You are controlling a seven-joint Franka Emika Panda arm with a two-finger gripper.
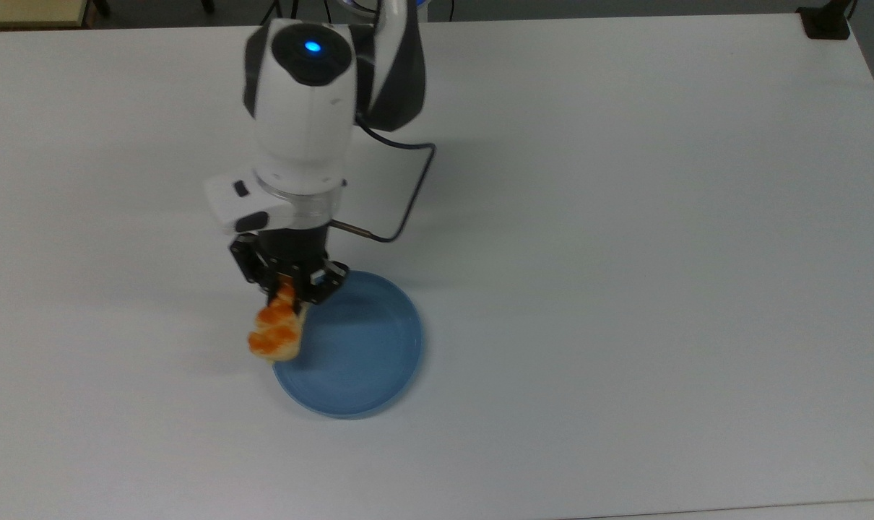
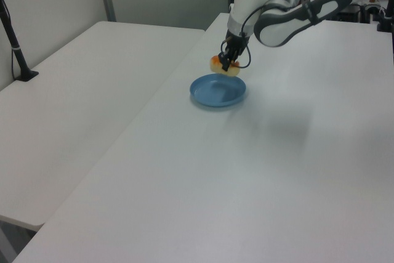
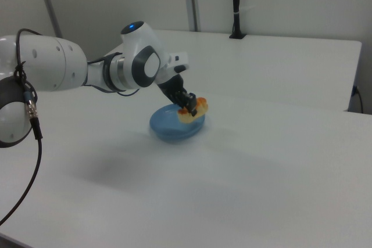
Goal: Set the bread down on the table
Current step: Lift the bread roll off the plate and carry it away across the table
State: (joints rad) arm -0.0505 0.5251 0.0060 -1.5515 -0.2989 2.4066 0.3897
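Observation:
The bread, a pale bun with orange-browned lumps, hangs in the air over the top view's left rim of the blue plate. My gripper is shut on the bun's upper end, pointing down. In the left view the bread floats above the plate, with the gripper around it. From the right view, the bread sits over the plate's far edge, pinched by the gripper. The white table spreads all around.
The blue plate holds nothing. A black cable loops from the wrist toward the top view's right. A black post base stands at the table's far right corner. A second white table adjoins on the left view's left.

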